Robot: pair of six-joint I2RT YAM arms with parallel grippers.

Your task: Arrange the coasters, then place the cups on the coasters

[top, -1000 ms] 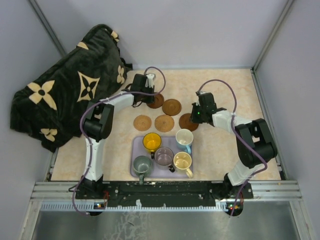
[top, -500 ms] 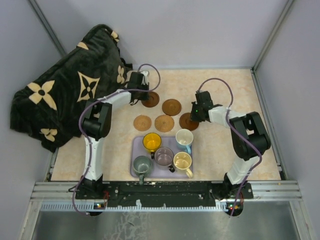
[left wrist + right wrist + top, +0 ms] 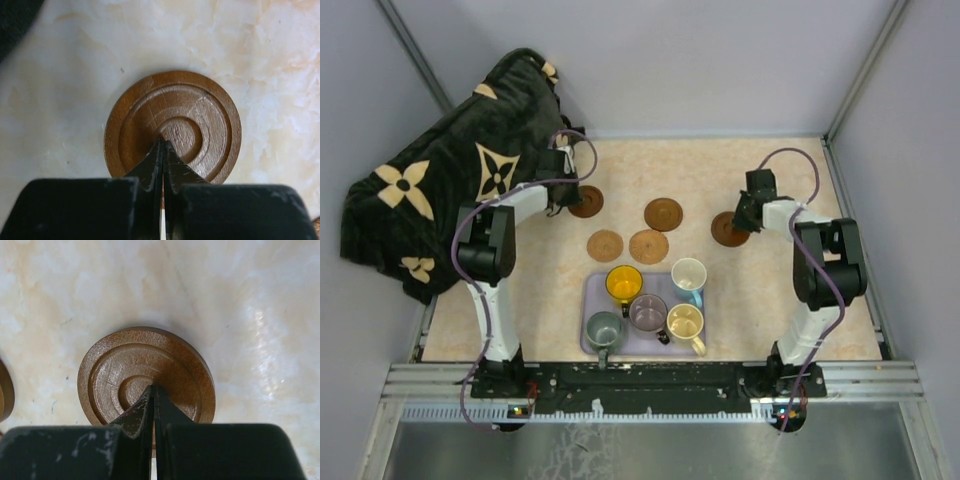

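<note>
Beige marbled table [image 3: 770, 300]: five coasters [image 3: 648, 245] lie loosely spread at mid-frame. Left gripper [image 3: 162, 150], pinched closed, rests its tips on the upper-left dark coaster [image 3: 172, 127]. Right gripper [image 3: 152, 392], likewise closed, does so on the right-hand dark coaster [image 3: 146, 372]. All cups [image 3: 647, 312] sit on the lavender tray [image 3: 590, 300], none yet placed.

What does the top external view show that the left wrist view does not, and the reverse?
Only the top external view: five cups on a lavender tray, four more coasters, the right gripper over one, most of a dark blanket. Only the left wrist view: the ring grooves of the dark coaster and the shut fingers over its centre. Both: that coaster under the left gripper, on the pale table.
</note>
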